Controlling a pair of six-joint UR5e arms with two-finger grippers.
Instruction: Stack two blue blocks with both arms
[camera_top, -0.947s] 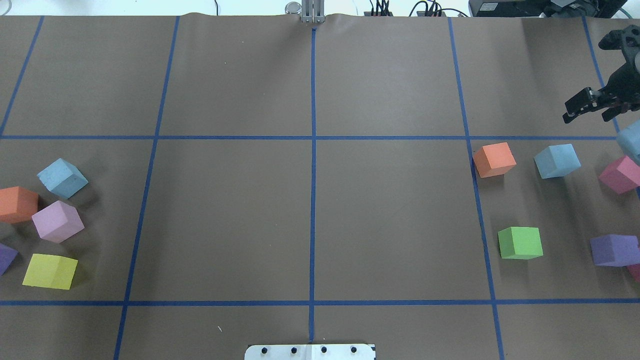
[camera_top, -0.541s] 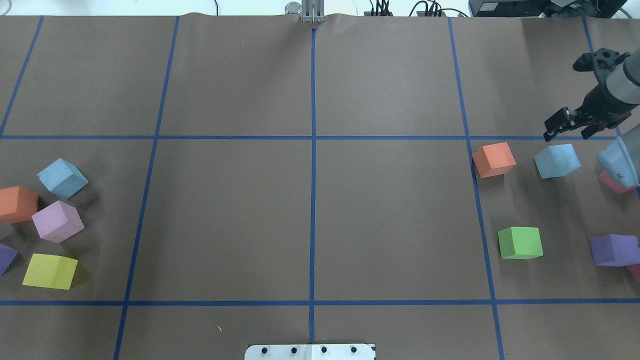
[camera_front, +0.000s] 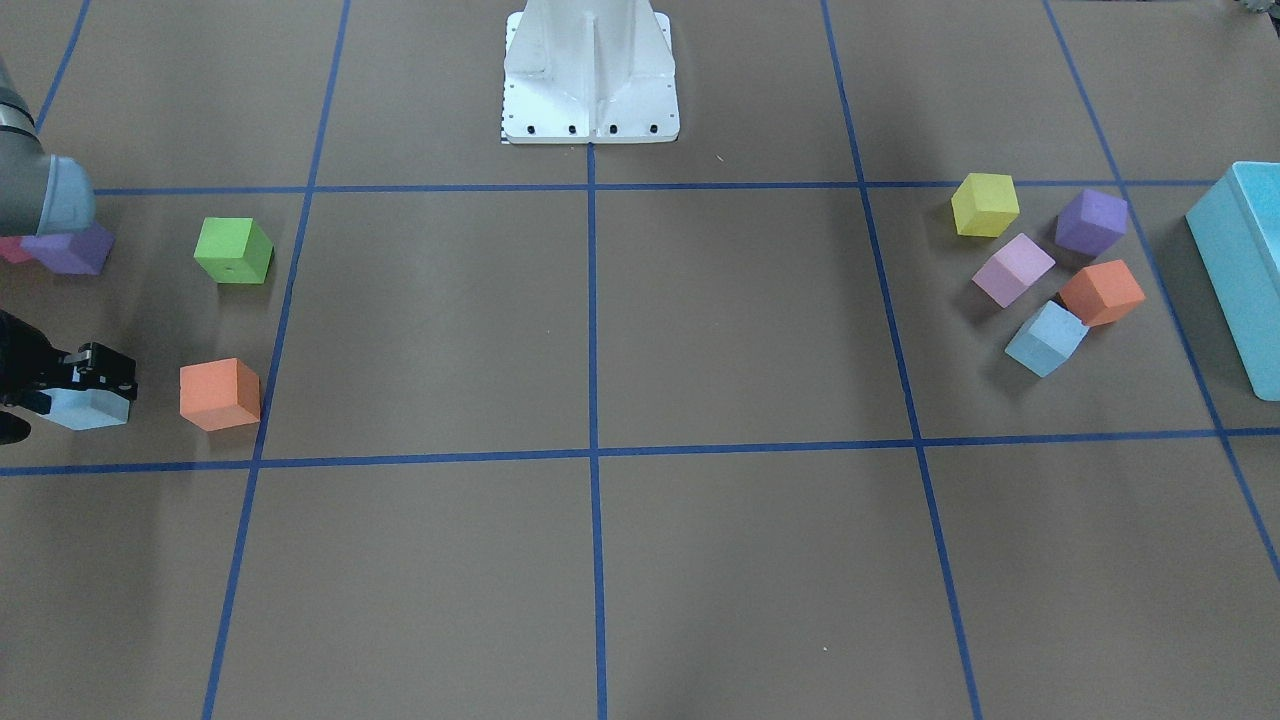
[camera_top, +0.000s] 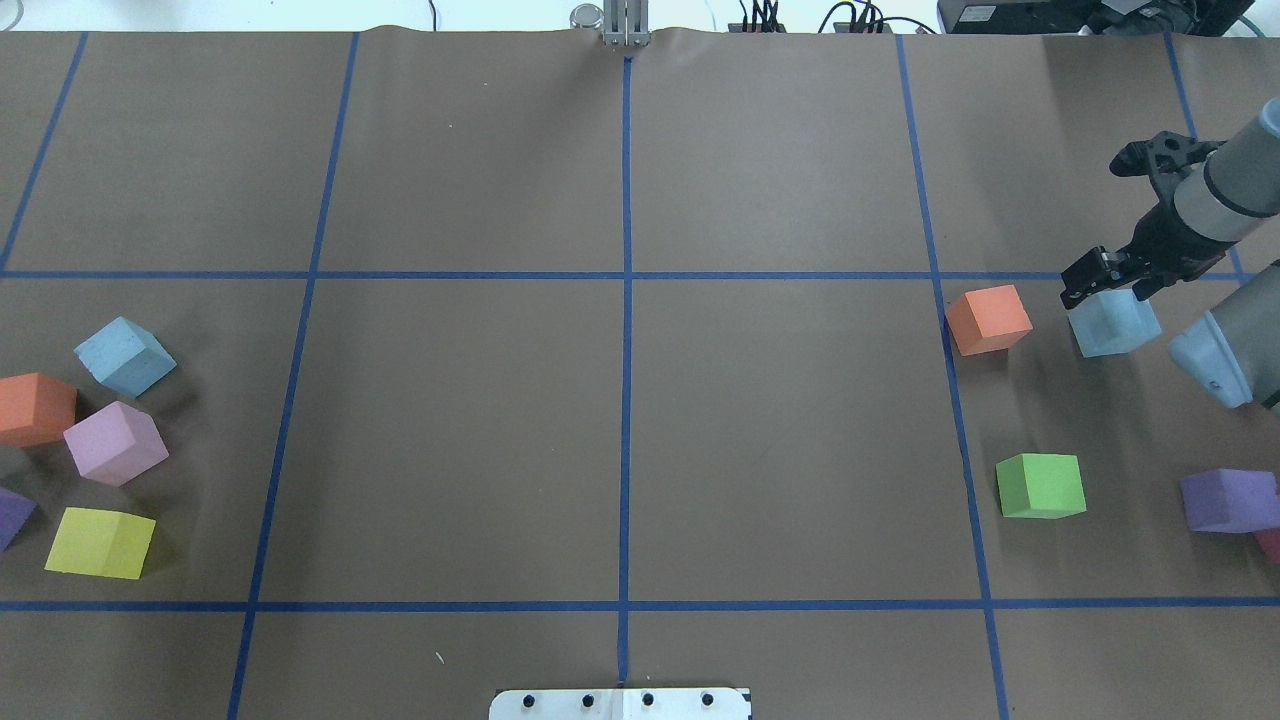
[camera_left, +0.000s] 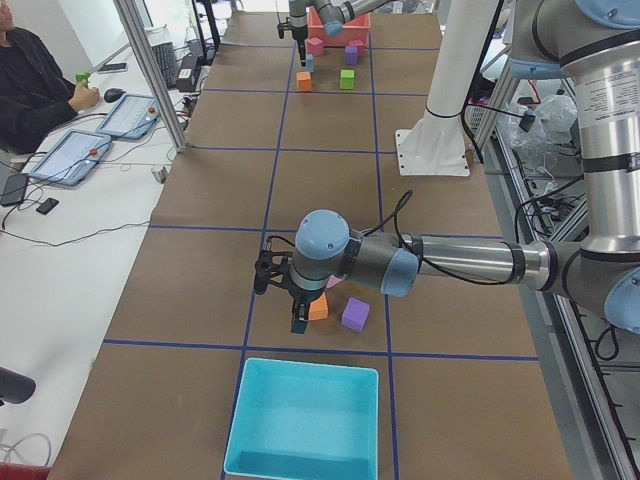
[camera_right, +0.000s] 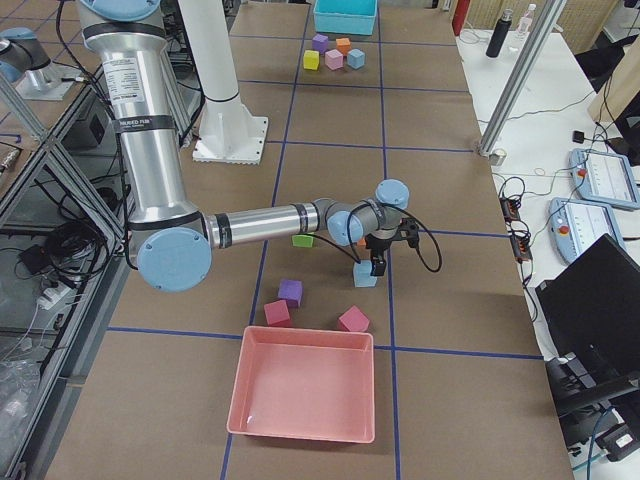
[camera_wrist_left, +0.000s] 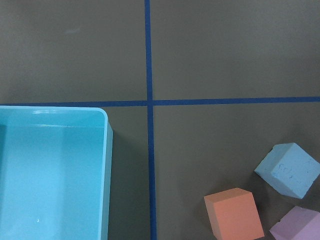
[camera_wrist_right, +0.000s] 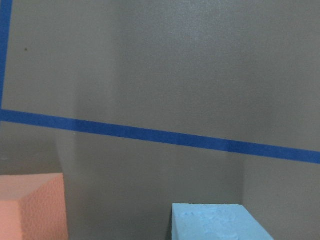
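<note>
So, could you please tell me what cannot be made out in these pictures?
- The left gripper: seen only in the exterior left view, too small to tell open or shut.
- The pale blue foam cube: whether the right gripper touches it is unclear; its fingers overlap it overhead.
- The pink foam cube: cut off by the overhead view's right edge.

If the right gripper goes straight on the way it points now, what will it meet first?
The right gripper points down, so most likely the blue block right under it; the gap between them is unclear.
</note>
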